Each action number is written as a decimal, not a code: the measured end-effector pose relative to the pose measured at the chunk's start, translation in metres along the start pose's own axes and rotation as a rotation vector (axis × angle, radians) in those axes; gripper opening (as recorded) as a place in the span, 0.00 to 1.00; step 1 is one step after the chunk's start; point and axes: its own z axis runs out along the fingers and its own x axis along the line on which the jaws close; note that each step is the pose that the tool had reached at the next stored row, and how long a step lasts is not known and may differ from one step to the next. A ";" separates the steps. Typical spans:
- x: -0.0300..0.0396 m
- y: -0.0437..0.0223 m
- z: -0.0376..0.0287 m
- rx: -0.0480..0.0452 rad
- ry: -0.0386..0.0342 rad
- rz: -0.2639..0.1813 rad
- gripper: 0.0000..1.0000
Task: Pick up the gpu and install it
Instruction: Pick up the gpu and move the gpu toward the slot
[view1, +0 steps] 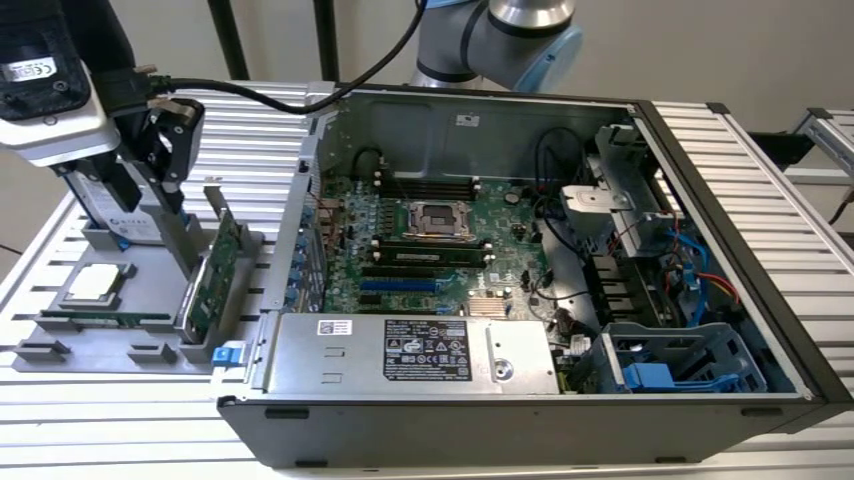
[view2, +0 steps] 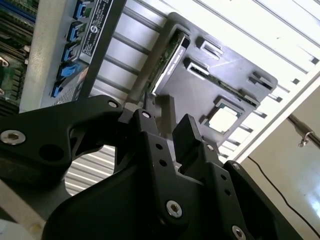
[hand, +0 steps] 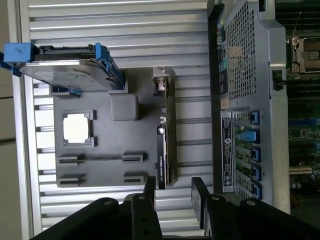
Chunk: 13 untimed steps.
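At the upper left of the exterior view, I see the gripper (view1: 154, 180) hanging above the gray parts tray (view1: 147, 295). This tray lies on the slatted table (view1: 120, 420), at the exterior view's left of the open computer case (view1: 534, 430). The two black fingers (hand: 200, 195) stand apart with a medium gap, and nothing is held between them. The gpu (view1: 214, 270) stands on its long edge in a slot of the tray, on the side nearest to the case. It is lower in the frame than the gripper and a little to the exterior view's right of it, not touching it. In both wrist views the card shows edge-on beyond the fingertips, roughly in line with their gap. A hard drive (view1: 114, 215) with blue rails stands in the tray, close under the gripper.
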 end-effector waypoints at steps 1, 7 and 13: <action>0.0000 0.0001 0.0006 0.0000 0.0000 0.000 1.00; 0.0002 0.0011 0.0045 0.0003 -0.0011 0.000 1.00; 0.0003 0.0021 0.0085 -0.0001 -0.0058 -0.001 1.00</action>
